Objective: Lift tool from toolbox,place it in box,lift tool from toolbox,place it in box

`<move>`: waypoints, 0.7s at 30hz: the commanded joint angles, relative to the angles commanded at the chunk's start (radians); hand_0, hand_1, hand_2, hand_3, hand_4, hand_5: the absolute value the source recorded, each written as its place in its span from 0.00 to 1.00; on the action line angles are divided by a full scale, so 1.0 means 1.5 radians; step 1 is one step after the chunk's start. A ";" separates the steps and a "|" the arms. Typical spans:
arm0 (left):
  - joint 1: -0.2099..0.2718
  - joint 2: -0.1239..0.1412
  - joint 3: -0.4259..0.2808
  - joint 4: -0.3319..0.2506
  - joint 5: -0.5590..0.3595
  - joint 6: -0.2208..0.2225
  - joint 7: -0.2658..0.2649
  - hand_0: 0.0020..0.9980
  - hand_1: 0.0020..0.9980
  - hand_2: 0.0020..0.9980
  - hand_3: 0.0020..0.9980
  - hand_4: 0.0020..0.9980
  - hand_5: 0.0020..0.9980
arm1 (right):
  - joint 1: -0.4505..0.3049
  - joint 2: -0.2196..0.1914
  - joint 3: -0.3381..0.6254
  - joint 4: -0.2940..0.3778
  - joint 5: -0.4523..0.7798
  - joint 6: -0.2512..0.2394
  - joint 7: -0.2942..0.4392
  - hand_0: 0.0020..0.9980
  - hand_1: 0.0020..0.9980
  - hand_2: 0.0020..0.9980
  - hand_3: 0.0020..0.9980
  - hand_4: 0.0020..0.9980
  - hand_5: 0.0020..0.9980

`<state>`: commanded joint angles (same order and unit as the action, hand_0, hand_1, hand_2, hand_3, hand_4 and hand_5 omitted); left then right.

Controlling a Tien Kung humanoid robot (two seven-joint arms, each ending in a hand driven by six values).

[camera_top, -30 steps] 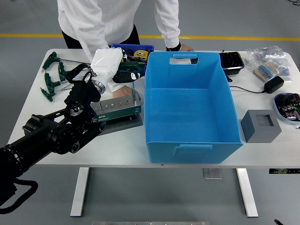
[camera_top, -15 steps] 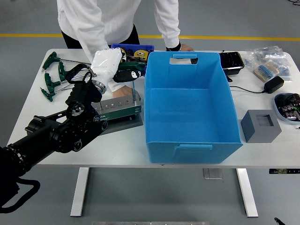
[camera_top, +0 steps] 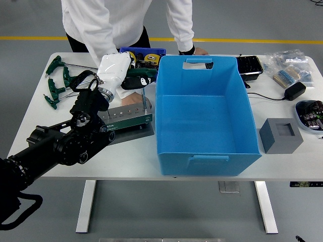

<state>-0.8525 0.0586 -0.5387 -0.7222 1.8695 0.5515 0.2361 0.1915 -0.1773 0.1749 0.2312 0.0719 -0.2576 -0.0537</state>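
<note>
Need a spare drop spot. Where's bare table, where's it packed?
Free: the blue box is empty inside; a bare strip of table runs along the near edge left of it; a smaller patch lies on the near side of the grey block. Crowded: far-left green T-handle tools, the tool holder under the left robot hand, far-right clutter.

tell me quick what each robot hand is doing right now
Left hand: over the tool rack; closed on the green-handled tool's handle.
Right hand: not in view.

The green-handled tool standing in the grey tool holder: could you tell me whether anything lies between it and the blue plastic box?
Nothing visible does: the green-handled tool stands right beside the empty blue plastic box's left wall.
</note>
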 joint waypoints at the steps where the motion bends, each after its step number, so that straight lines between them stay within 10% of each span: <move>1: 0.001 0.000 0.001 0.001 -0.001 -0.001 -0.001 0.07 0.00 0.03 0.08 0.94 0.67 | 0.000 0.000 0.000 0.000 0.000 0.000 0.000 0.70 0.72 0.77 0.61 0.86 0.78; 21: 0.002 0.005 0.001 -0.010 0.006 -0.005 -0.020 0.05 0.01 0.08 0.09 0.91 0.67 | -0.004 0.003 0.000 0.000 0.002 -0.003 -0.001 0.70 0.72 0.77 0.61 0.86 0.78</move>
<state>-0.8496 0.0657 -0.5370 -0.7377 1.8780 0.5435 0.2058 0.1857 -0.1735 0.1751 0.2305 0.0755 -0.2622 -0.0551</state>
